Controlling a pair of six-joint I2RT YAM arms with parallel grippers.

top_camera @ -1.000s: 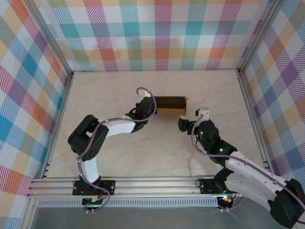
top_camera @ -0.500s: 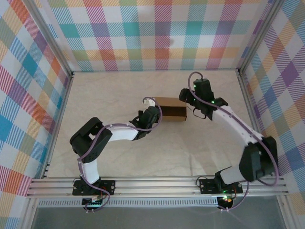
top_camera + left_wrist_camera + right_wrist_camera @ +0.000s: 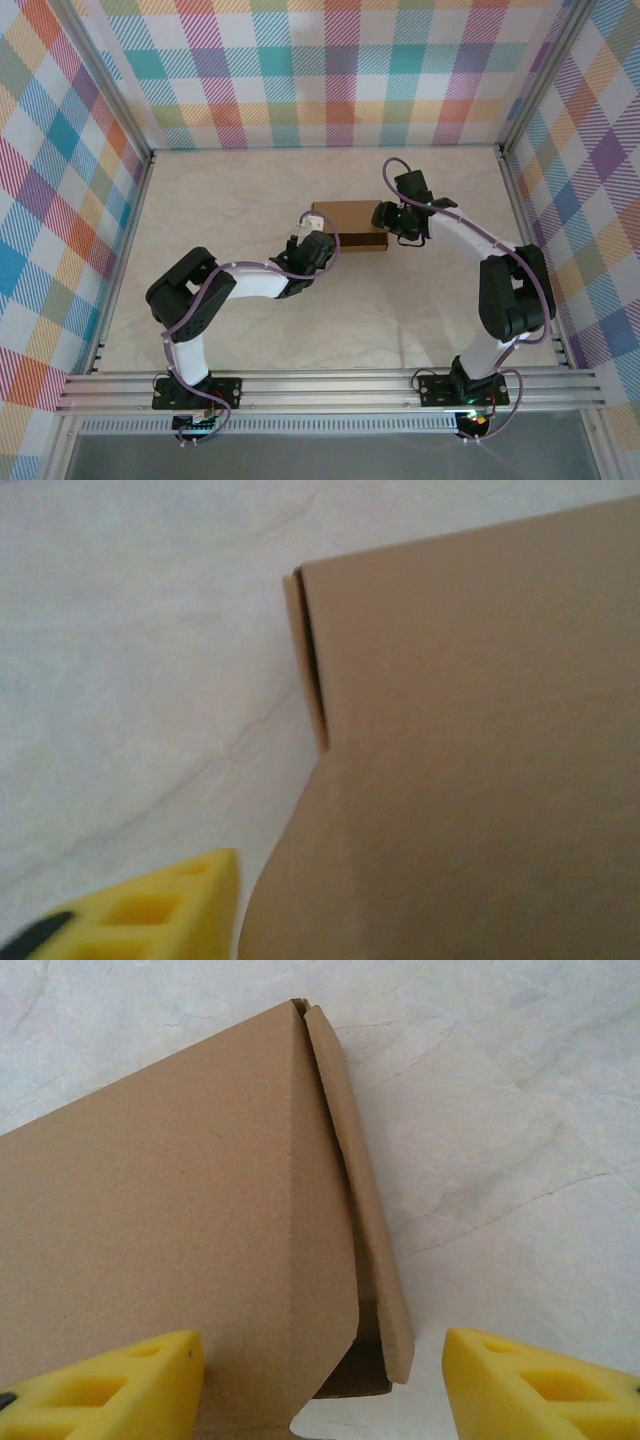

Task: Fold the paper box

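Note:
The paper box [image 3: 350,226] is a small brown cardboard box lying on the table's middle. My left gripper [image 3: 318,240] is at its near left corner. In the left wrist view one yellow finger [image 3: 140,918] stands off to the left of the box's side [image 3: 470,740], which hides the other finger. My right gripper [image 3: 391,221] is at the box's right end. Its jaws [image 3: 320,1400] are open around that end, where a side flap [image 3: 365,1210] stands slightly ajar. The left finger [image 3: 100,1390] is against the box face [image 3: 160,1220]. The right finger [image 3: 545,1390] is clear of the flap.
The pale marble table [image 3: 230,190] is ringed by plaid walls with aluminium posts [image 3: 520,200]. Both arm bases sit on the rail [image 3: 320,388] at the near edge. Bare table lies left, behind and in front of the box.
My right arm swung from the near right to the box's right end and its jaws narrowed. The left gripper slid to the near left corner and opened. The box shifted left.

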